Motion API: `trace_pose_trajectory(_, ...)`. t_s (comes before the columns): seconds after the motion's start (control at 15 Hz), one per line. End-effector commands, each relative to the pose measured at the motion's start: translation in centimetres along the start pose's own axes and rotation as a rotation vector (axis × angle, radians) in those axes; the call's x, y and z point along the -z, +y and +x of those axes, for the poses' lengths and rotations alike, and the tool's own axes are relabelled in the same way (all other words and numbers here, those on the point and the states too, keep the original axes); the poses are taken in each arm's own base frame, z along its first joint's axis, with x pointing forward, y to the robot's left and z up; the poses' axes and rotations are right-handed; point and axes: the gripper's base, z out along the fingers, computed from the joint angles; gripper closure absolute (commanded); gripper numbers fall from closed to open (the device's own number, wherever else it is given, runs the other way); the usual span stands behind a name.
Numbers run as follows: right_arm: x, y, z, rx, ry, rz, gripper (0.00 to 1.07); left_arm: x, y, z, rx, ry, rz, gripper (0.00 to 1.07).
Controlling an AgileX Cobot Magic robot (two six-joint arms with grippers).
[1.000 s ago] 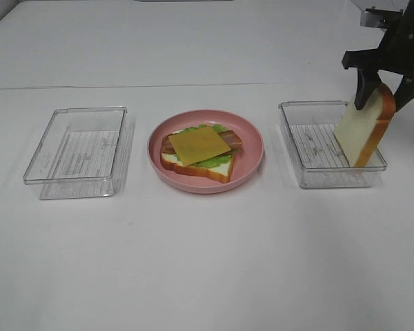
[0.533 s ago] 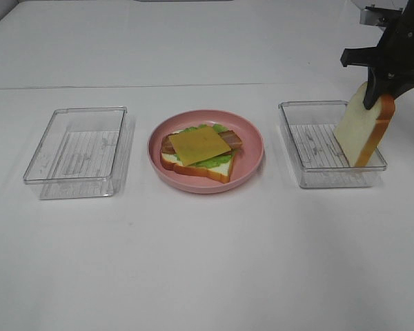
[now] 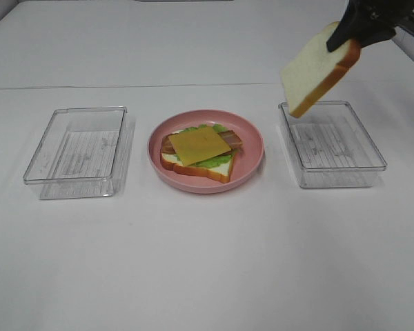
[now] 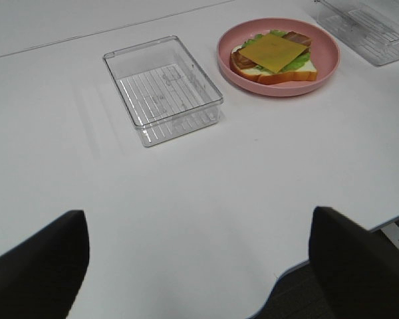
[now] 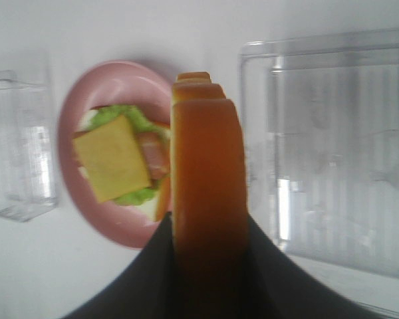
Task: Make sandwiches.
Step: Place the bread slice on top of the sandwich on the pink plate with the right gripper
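- Bread slice (image 3: 316, 67) pinched by its crust in right claw (image 3: 348, 34), tilted in air above right tray (image 3: 331, 143).
- Left claw (image 4: 199, 266) spread wide over worktop (image 3: 207, 262).
- Open sandwich (image 3: 200, 153) sits on pink plate (image 3: 252, 148).

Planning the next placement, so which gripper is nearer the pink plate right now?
Right. The right gripper holds a bread slice above the tray beside the pink plate; the left gripper hangs open, back near the table's front edge.
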Motion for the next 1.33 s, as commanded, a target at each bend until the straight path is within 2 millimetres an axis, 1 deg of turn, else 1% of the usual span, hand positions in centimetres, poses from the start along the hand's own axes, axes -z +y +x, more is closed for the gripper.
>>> trace_pose_trajectory(0.07, -0.8, 1.0, 0.6, -0.010, 0.011, -0.152, 1.07, 0.2, 0.0, 0.2, -0.002, -0.023, 0.001, 0.22)
trace_pose_trajectory(0.13, -2.3, 1.3, 1.3, -0.027, 0.022, -0.229, 1.07, 0.2, 0.0, 0.2, -0.002, -0.023, 0.001, 0.22)
trace_pose_trajectory(0.2, -3.1, 1.7, 1.8, -0.026, 0.027, -0.254, 1.07, 0.2, 0.0, 0.2, -0.002, -0.023, 0.001, 0.22)
trace_pose_trajectory(0.4, -7.7, 3.7, 4.1, -0.091, -0.005, -0.334, 1.07, 0.2, 0.0, 0.2, -0.002, -0.023, 0.001, 0.22)
trace_pose_trajectory(0.53, -10.1, 4.9, 5.4, -0.137, -0.053, -0.338, 1.07, 0.2, 0.0, 0.2, -0.002, -0.023, 0.001, 0.22)
trace_pose_trajectory(0.67, -12.1, 6.0, 6.5, -0.167, -0.091, -0.313, 1.07, 0.2, 0.0, 0.2, -0.002, -0.023, 0.001, 0.22)
trace_pose_trajectory(0.73, -12.8, 6.5, 6.6, -0.177, -0.101, -0.307, 1.07, 0.2, 0.0, 0.2, -0.002, -0.023, 0.001, 0.22)
trace_pose_trajectory(0.93, -15.3, 5.5, 6.8, -0.281, -0.084, -0.317, 1.07, 0.2, 0.0, 0.2, -0.002, -0.023, 0.001, 0.22)
trace_pose_trajectory(1.07, -16.6, 4.8, 7.1, -0.304, -0.056, -0.306, 1.07, 0.2, 0.0, 0.2, -0.002, -0.023, 0.001, 0.22)
trace_pose_trajectory(1.33, -18.2, 3.9, 7.6, -0.338, -0.030, -0.280, 1.07, 0.2, 0.0, 0.2, -0.002, -0.023, 0.001, 0.22)
